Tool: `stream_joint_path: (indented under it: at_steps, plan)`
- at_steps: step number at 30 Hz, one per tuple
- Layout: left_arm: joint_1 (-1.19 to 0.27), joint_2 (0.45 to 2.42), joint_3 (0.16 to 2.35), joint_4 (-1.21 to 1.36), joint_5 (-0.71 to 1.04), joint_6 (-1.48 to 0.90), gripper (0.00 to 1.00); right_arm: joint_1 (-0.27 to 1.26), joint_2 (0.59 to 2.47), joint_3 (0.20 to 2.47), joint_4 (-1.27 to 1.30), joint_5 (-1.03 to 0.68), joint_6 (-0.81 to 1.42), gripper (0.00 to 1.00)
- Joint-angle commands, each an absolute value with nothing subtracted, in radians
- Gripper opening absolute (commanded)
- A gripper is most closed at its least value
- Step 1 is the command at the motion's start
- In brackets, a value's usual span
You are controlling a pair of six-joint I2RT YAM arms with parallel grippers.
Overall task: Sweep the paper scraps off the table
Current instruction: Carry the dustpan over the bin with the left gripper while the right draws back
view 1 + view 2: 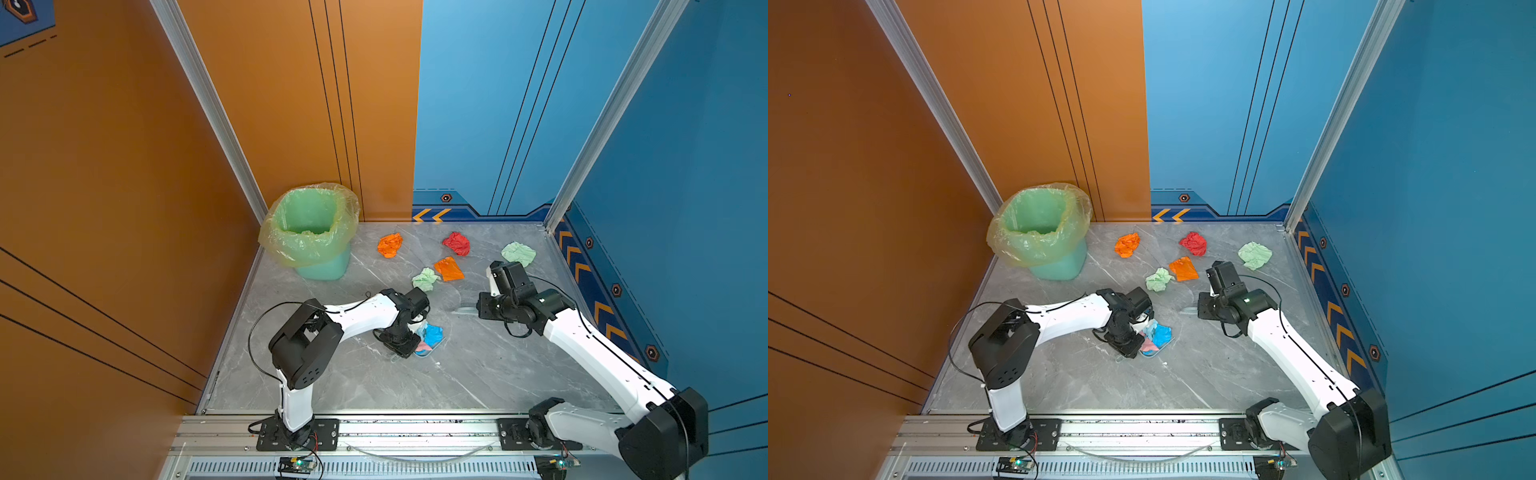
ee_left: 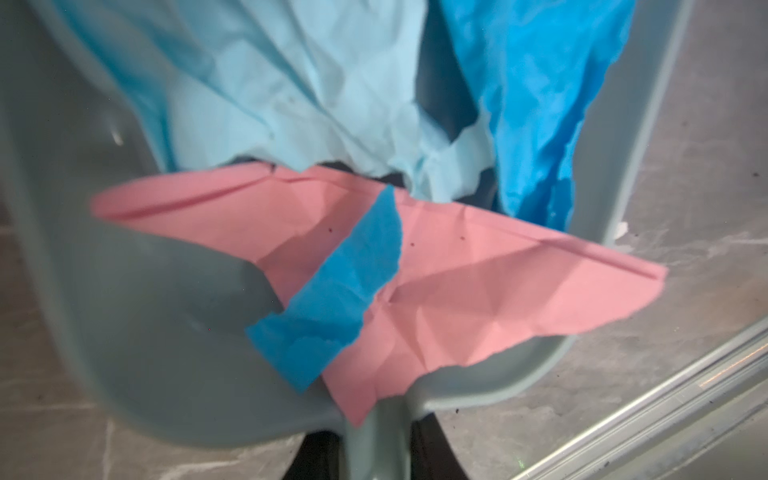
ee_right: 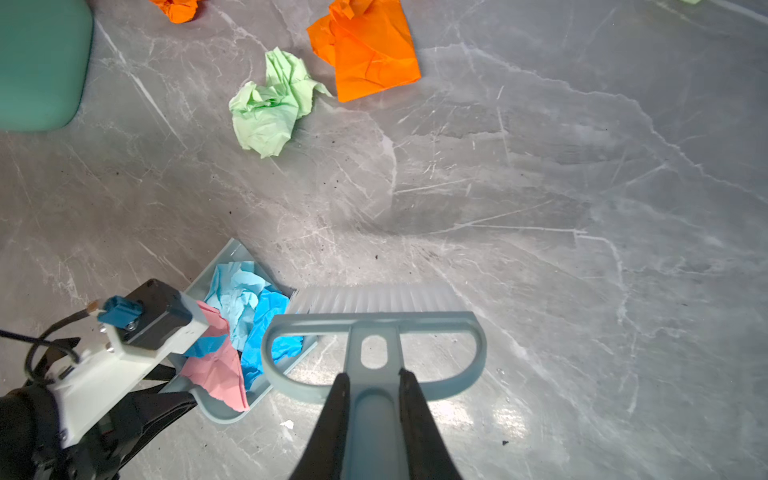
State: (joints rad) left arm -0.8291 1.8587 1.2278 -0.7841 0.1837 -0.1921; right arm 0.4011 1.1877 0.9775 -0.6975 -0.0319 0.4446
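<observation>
My left gripper (image 2: 374, 451) is shut on the handle of a pale blue dustpan (image 2: 124, 291), low over the table (image 1: 478, 374). In the pan lie a pink scrap (image 2: 457, 282), a bright blue scrap (image 2: 540, 104) and a pale blue one (image 2: 291, 83). My right gripper (image 3: 374, 399) is shut on the handle of the matching brush (image 3: 374, 328), whose bristles (image 3: 374, 297) hang above the table beside the pan's open side. Loose paper scraps lie further back: two orange (image 1: 390, 245) (image 1: 449, 269), one red (image 1: 456, 243), two pale green (image 1: 425, 279) (image 1: 518, 253).
A green bin (image 1: 311, 232) with a yellowish liner stands at the back left corner. Orange and blue walls close the table on three sides, with an aluminium rail (image 1: 415, 428) along the front. A tiny white fleck (image 3: 286, 424) lies by the pan.
</observation>
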Motion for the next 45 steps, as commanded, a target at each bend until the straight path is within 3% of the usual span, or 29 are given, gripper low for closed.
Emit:
stream_joint_path:
  at_steps: [1,22,45]
  plan:
    - [-0.82,1.814,1.208,-0.774,0.168,-0.207,0.0,0.373,1.161,0.95,-0.705,-0.058,0.438,0.0]
    - [-0.766,1.651,1.179,-0.783,0.131,-0.223,0.0,0.248,1.137,0.916,-0.678,-0.088,0.439,0.0]
    - [-0.611,1.536,1.461,-1.073,0.083,-0.146,0.0,0.234,1.198,0.931,-0.657,-0.115,0.423,0.0]
